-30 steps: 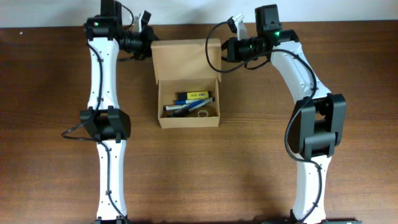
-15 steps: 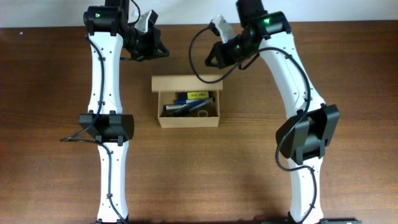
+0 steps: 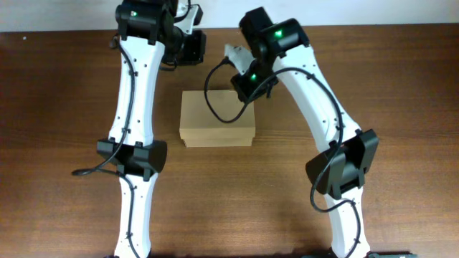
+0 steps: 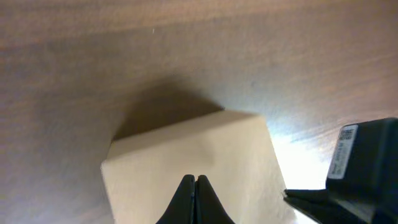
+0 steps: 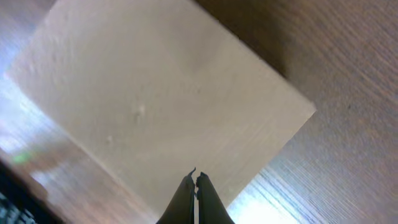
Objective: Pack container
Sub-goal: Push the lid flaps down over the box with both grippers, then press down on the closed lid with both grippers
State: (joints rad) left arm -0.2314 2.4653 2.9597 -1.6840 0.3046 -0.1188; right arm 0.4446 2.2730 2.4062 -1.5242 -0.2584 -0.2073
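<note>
Right gripper (image 5: 195, 177) closed, fingers pressed together, holding nothing. The cardboard box (image 3: 217, 118) lies directly beneath its tips, lid flat and shut; cannot tell if there is contact. Left gripper (image 4: 194, 181) also closed and empty, with the box ahead of its tips. Wooden table (image 3: 64, 86) lies under both.

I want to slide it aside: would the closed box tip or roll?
Probably neither: the box sits low and flat-sided, so it should slide. Its plain cardboard likely dents if pressed hard.
</note>
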